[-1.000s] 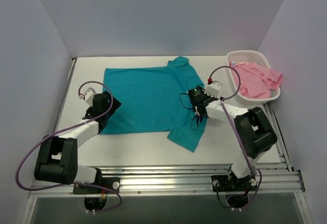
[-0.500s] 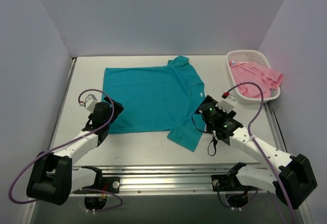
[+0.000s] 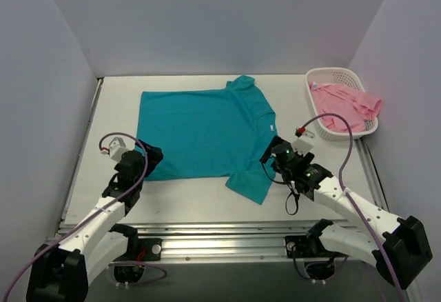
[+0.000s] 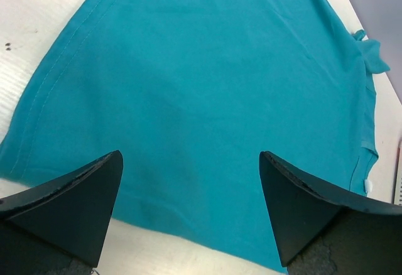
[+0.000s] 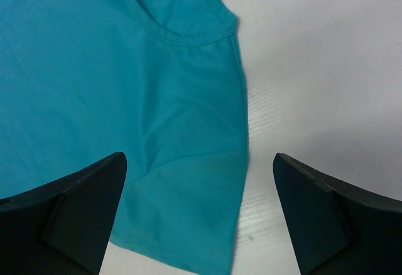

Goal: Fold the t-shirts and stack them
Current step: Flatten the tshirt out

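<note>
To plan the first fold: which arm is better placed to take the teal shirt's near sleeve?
Probably right: the right gripper, open, hangs by that sleeve; the left gripper is at the hem.

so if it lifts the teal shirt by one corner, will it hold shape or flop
Probably flop: the teal shirt lies thin and flat on the table, with soft creases by its sleeve, so the rest would likely hang and drag. It looks light for its spread. A push would likely bunch it rather than slide it whole.

both arms stretch low and forward — left tool (image 3: 149,156) and right tool (image 3: 271,154), jaws spread wide.
</note>
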